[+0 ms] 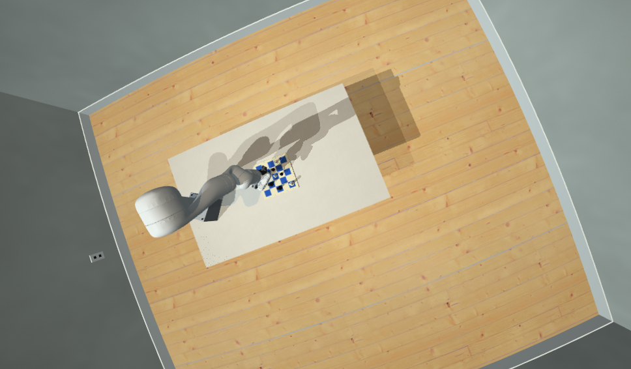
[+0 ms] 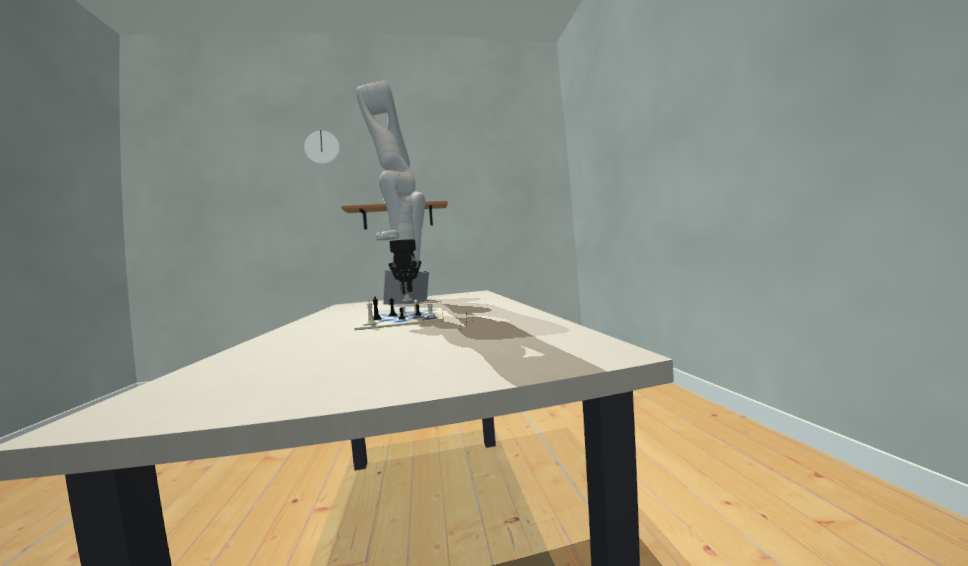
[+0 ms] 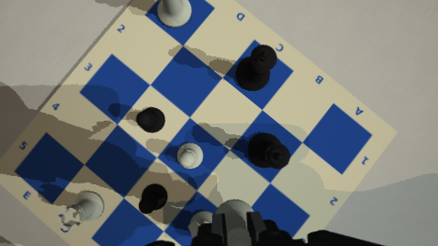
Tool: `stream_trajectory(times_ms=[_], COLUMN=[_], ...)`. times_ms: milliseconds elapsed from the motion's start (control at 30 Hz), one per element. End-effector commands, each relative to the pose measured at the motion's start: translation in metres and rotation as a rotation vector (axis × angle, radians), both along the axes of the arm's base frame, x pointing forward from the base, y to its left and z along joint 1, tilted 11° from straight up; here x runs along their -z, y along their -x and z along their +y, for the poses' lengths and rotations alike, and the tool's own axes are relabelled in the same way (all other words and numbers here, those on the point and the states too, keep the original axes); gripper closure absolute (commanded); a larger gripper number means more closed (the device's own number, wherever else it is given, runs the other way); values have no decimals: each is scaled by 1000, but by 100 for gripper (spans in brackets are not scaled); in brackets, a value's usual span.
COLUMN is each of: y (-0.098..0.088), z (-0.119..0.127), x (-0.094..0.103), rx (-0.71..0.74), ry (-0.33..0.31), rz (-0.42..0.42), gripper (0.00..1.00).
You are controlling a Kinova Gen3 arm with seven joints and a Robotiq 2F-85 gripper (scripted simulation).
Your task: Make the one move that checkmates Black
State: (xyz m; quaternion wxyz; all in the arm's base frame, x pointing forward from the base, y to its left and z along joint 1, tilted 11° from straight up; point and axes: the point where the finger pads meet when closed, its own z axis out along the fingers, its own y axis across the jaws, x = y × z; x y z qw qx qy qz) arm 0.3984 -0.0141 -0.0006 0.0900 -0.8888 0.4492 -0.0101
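Item 1: table (image 2: 214, 388), pale top, dark legs, on plank floor (image 1: 418, 276).

Item 2: chessboard (image 3: 318, 80), 5x5, blue/cream squares, lettered A–E and numbered 1–5 on the edges; lies flat near the arm's end of the table. Also seen in top view (image 1: 278, 175).

Item 3: arm (image 2: 391, 167), white, reaching down over the board edge nearest its base.

Item 4: gripper (image 3: 234, 226), black, at bottom edge of wrist view. Fingers clamped on a white piece (image 3: 233, 208); only its rounded base shows past the fingertips, type not readable. In ext. view the gripper (image 2: 404, 285) hangs above the board, piece not clearly resolved there.

Pieces on board (wrist view):
- white king (image 3: 172, 4), upright, blue corner sq. by the E label.
- white pawn (image 3: 190, 155), blue sq. near board centre.
- white rook (image 3: 84, 208), cream sq. at lower left, near E label.
- white pawn no. 2 (image 3: 201, 221), partly hidden beside gripper.
- black piece (image 3: 255, 69), tall, blue sq. by C label.
- black piece no. 2 (image 3: 268, 150), tall, blue sq.
- black pawn (image 3: 151, 119), cream sq.
- black pawn no. 2 (image 3: 154, 197), cream sq., near bottom.

Arm shadow covers the lower half of the board.
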Motion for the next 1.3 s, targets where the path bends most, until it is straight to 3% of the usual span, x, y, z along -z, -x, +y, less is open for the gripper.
stream_trajectory(times_ms=[0, 167, 400, 900, 1033, 1267], y=[-5, -2, 0, -1, -16, -58], z=[-13, -16, -18, -20, -35, -91], x=[-21, -44, -57, -60, -60, -57], rx=[22, 22, 22, 21, 8, -29], ry=[6, 6, 6, 6, 10, 13], rz=[-20, -20, -20, -20, -25, -29], gripper=[100, 100, 100, 100, 100, 100])
